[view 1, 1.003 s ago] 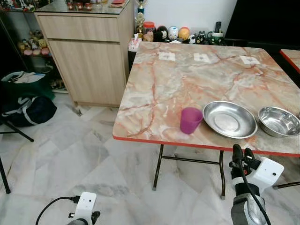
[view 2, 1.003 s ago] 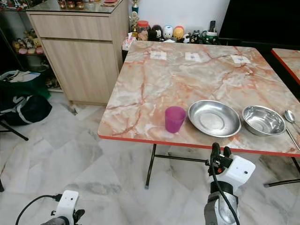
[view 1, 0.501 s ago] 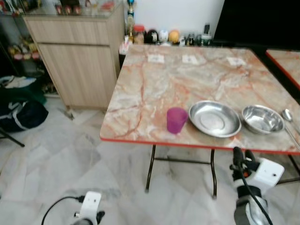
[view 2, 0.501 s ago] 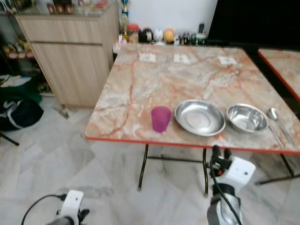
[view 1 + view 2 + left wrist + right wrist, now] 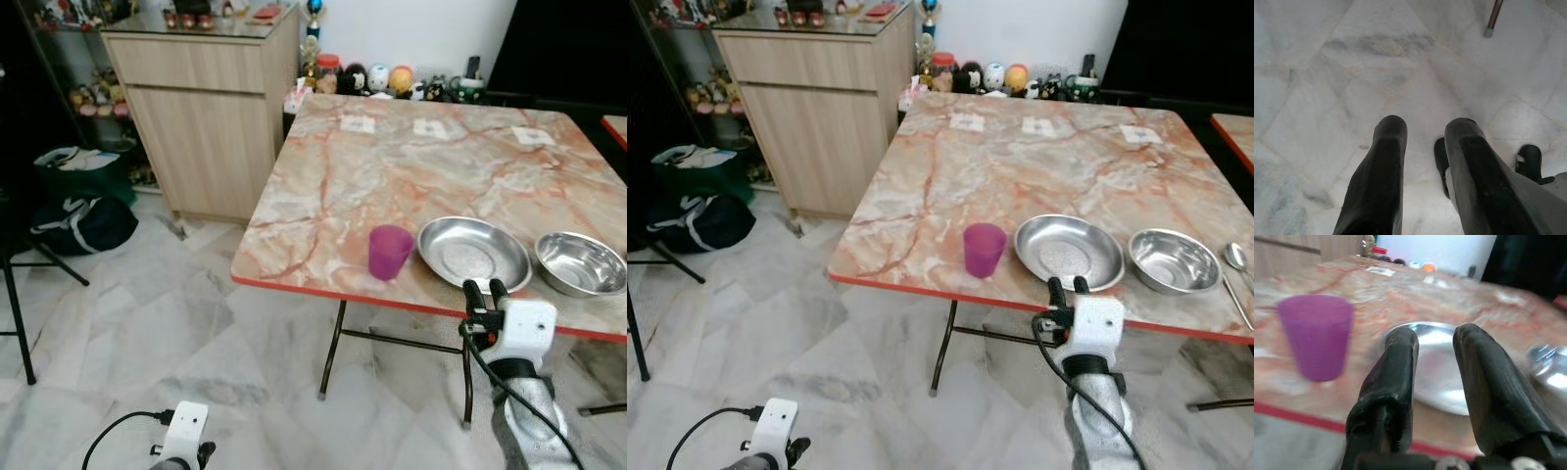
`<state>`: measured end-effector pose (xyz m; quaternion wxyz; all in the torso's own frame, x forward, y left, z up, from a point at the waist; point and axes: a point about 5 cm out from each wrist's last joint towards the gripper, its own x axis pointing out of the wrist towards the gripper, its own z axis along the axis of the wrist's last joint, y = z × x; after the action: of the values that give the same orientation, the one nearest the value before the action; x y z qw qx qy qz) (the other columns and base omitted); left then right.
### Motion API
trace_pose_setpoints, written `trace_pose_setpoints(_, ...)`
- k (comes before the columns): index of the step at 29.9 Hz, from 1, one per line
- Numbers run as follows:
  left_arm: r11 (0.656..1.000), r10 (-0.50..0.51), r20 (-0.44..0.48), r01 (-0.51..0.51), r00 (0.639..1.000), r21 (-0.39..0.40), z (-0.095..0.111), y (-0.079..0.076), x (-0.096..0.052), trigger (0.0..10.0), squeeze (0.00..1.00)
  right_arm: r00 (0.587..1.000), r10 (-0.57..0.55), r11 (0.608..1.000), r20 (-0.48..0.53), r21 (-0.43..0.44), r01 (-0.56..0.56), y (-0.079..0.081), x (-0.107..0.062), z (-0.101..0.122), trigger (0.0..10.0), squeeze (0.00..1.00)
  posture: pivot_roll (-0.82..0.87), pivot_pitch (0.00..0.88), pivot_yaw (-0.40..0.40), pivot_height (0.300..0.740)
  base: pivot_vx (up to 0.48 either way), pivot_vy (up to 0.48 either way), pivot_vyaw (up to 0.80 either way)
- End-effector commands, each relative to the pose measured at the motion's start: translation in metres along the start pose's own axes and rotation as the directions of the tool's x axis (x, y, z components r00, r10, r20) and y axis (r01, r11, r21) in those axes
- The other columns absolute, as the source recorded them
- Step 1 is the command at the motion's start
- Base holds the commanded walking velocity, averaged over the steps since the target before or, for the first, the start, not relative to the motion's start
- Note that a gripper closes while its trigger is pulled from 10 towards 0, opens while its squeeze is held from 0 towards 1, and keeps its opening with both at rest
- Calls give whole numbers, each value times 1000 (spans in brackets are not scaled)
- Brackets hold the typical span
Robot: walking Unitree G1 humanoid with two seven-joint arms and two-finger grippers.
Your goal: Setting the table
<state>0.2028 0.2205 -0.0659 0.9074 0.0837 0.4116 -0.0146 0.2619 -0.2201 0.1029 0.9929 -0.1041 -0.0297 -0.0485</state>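
Hovering at counter [image 5: 950, 196] edge, R gripper [image 5: 1435, 340] fingers slightly apart, empty; plate [image 5: 1437, 367] just beyond, purple cup [image 5: 1316, 335] beside. L gripper [image 5: 1425, 127] fingers apart, empty.

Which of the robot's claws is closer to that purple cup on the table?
The right gripper: raised at the table's near edge, just right of the purple cup. The left gripper hangs low over the floor, far below the cup.

Right claw [image 5: 1068, 286] — two long black fingers on a white boxy wrist housing, black cable looping down beside a silver forearm, small screw heads at the finger roots. Left claw [image 5: 1425, 161] — black, rounded fingertips, white housing with a black cable.
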Motion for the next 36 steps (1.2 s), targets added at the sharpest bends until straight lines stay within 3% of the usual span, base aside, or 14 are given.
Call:
trace_pose_setpoints(1, 1000, 8, -8, -8, 1000, -6, 0, 2, 0, 10000, 0, 1000, -21, 999, -7, -42, 21, -11, 2, -2, 10000, 0, 52, 0, -39, 740, 0, 0, 0)
trace_pose_setpoints(3, 1000, 9, -11, -9, 1000, -7, -1, 2, 0, 10000, 0, 999, -38, 992, -11, -117, 37, -23, 6, -1, 10000, 0, 50, 0, -37, 740, 0, 0, 0)
trace_pose_setpoints(7, 1000, 10, -13, -10, 1000, -10, -1, 2, 0, 10000, 0, 996, -70, 982, -63, -180, 58, -33, 10, -7, 10000, 0, 56, 0, -39, 740, 0, 0, 0)
trace_pose_setpoints(10, 1000, 10, -12, -10, 1000, -12, -1, 2, 0, 10000, 0, 995, -48, 978, -93, -205, 28, -30, 12, -11, 10000, 0, 54, 0, -35, 740, 0, 0, 0)
trace_pose_setpoints(13, 1000, 9, -12, -9, 1000, -10, -1, 2, 0, 10000, 0, 992, 28, 947, -126, -316, -67, -18, 19, -16, 10000, 0, 56, 0, -30, 740, 0, 0, 0)
trace_pose_setpoints(15, 1000, 9, -11, -9, 1000, -10, 0, 2, 0, 10000, 0, 993, 30, 958, -117, -280, -62, -16, 21, -15, 10000, 0, 56, 0, -30, 740, 0, 0, 0)
trace_pose_setpoints(16, 1000, 9, -10, -9, 1000, -9, 0, 2, 0, 10000, 0, 993, 37, 977, -110, -207, -59, -12, 28, -14, 10000, 0, 57, 0, -30, 740, 0, 0, 0)
trace_pose_setpoints(21, 1000, 10, -3, -10, 1000, -13, 2, 2, 1, 10000, 0, 998, 61, 989, -25, -134, -64, -3, 40, 3, 10000, 0, 65, 0, -34, 740, 0, 0, 0)
trace_pose_setpoints(24, 1000, 8, -1, -8, 1000, -13, 1, 1, 0, 10000, 0, 999, -27, 997, 44, 77, 23, 2, 37, 10, 10000, 0, 69, 0, -44, 740, 0, 0, 0)
trace_pose_setpoints(27, 1000, 3, -8, -3, 1000, -6, -3, -1, 0, 10000, 0, 997, -67, 993, 40, 96, 63, 5, 30, 5, 10000, 0, 75, 0, -43, 740, 0, 0, 0)
trace_pose_setpoints(30, 1000, -1, -10, 1, 1000, -5, -4, -2, -1, 10000, 0, 992, -123, 976, 14, 182, 118, 5, 23, -1, 10000, 0, 71, 0, -42, 740, 0, -90, 0)
trace_pose_setpoints(36, 1000, -4, -12, 4, 1000, -1, -4, -1, -1, 10000, 0, 994, -104, 966, 10, 238, 99, 14, 19, -4, 10000, 0, 66, 0, -38, 740, 0, -273, 0)
